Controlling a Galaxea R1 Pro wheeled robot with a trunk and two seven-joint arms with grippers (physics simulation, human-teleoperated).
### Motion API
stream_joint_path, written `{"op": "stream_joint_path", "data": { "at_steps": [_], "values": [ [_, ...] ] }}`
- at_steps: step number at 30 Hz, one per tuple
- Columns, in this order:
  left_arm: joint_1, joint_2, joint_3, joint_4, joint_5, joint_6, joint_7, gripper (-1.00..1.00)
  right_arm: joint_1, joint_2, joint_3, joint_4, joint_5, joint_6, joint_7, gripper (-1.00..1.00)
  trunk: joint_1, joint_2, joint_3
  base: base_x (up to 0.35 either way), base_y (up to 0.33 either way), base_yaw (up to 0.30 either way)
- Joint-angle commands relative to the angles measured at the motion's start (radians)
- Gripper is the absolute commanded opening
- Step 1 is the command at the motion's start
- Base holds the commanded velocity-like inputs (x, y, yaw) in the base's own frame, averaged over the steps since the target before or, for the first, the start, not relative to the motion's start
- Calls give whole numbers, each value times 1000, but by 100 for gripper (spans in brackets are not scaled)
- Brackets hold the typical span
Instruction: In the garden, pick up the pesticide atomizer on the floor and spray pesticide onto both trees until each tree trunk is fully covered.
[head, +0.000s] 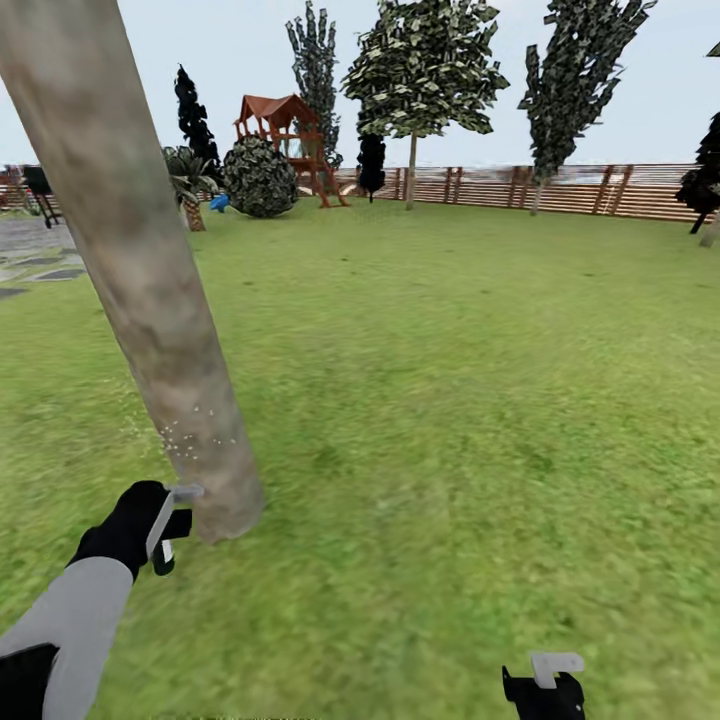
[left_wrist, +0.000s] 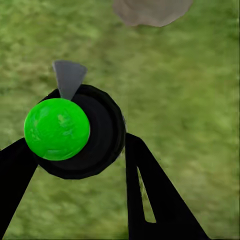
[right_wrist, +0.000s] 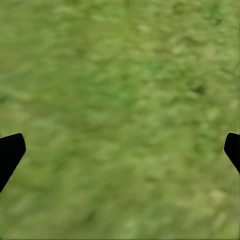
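Note:
A thick tan-grey tree trunk (head: 150, 300) leans across the left of the head view and meets the lawn close in front of me. Fine white specks of pesticide (head: 195, 432) dot its lower part. My left gripper (head: 168, 522) is beside the trunk's base, shut on the pesticide atomizer (head: 172, 538). In the left wrist view the atomizer (left_wrist: 95, 135) is a round black body with a green cap and a grey nozzle, held between the black fingers (left_wrist: 155, 200), with the trunk's base (left_wrist: 150, 10) just beyond. My right gripper (head: 545, 685) hangs open over grass (right_wrist: 120, 120). Another tree (head: 411, 170) stands far off by the fence.
A brown slat fence (head: 560, 188) closes the lawn at the back. A round bush (head: 259, 178), a red-roofed playset (head: 290, 140) and dark narrow trees stand at the far left. Grey paving (head: 30, 265) lies to the left. Open lawn stretches ahead and to the right.

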Motion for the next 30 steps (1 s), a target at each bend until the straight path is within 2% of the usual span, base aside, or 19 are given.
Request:
{"op": "stream_joint_path", "data": {
  "at_steps": [1, 3, 5, 10, 14, 25, 30],
  "values": [
    [-1, -21, 3, -3, -19, 5, -1, -100, -1, 0, 5, 1, 1, -2, -5, 100, 0, 0, -1, 1, 0, 257],
    [-1, -34, 8, -5, -19, 4, -2, -100, -1, 0, 5, 1, 1, -2, -5, 100, 0, 0, -1, 0, 0, 107],
    [1, -26, 6, -4, -24, -2, -3, -100, -1, 0, 6, 1, 2, -2, -5, 100, 0, 0, -1, 0, 0, 21],
    [37, -17, 8, -3, -23, -71, -1, -100, -1, 0, 6, 1, 3, -2, -5, 100, 0, 0, -1, 0, 0, 2],
    [39, -15, 7, -17, -23, -74, -2, -100, -1, 1, 6, 1, 3, -2, -5, 100, 0, 0, -1, 106, -74, 0],
    [41, -14, 7, -17, -32, -73, 0, -100, -1, 1, 6, 1, 3, -2, -5, 100, 0, 0, -1, 155, -231, 19],
    [69, -12, 4, -21, -30, -70, 52, -100, -1, 3, 6, 1, 3, -2, -5, 100, 0, 0, -1, 64, -272, 253]
  ]
}}
